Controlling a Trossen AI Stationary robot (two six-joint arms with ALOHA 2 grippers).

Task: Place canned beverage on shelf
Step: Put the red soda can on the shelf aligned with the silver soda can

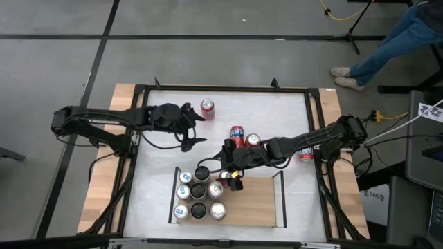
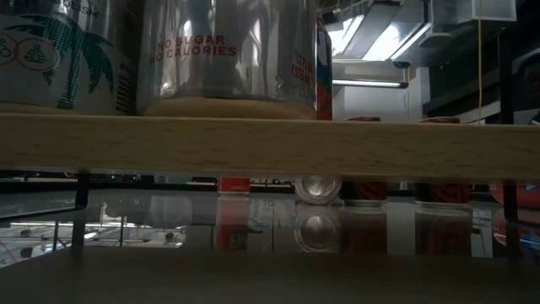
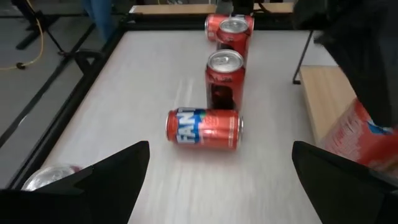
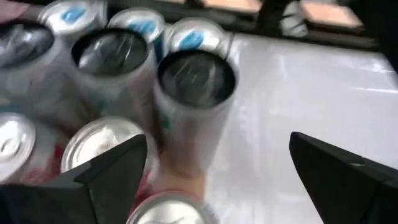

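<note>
From above, the white tabletop (image 1: 159,138) carries the shelf (image 1: 256,204), a light-wood panel with black rails at its short sides, at the near middle. Nine cans (image 1: 199,194) stand packed on its left end, some with dark lids, some silver. The right gripper (image 1: 232,176) hangs over the far edge of that cluster with its jaws spread wide and nothing in them; a red can (image 1: 237,133) lies and a silver-topped one (image 1: 252,140) stands just behind its arm, and another red can (image 1: 306,155) sits near the right rail of the tabletop frame. The left gripper (image 1: 190,126) waits over the far left of the tabletop, jaws wide and empty, beside a lone red can (image 1: 207,108). A person's legs (image 1: 387,41) show on the floor at the far right.

At table height, the shelf board (image 2: 270,143) crosses the whole picture, cans (image 2: 228,55) standing on it, with more red cans (image 2: 234,184) seen beneath it.

Past the left wrist's fingers (image 3: 118,171), a red Fanta can (image 3: 204,129) lies on its side, two upright cans (image 3: 225,78) behind it, the shelf's edge (image 3: 326,99) beside.

Past the right wrist's fingers (image 4: 112,171), the crowded can tops (image 4: 196,78) sit directly below, blurred.
</note>
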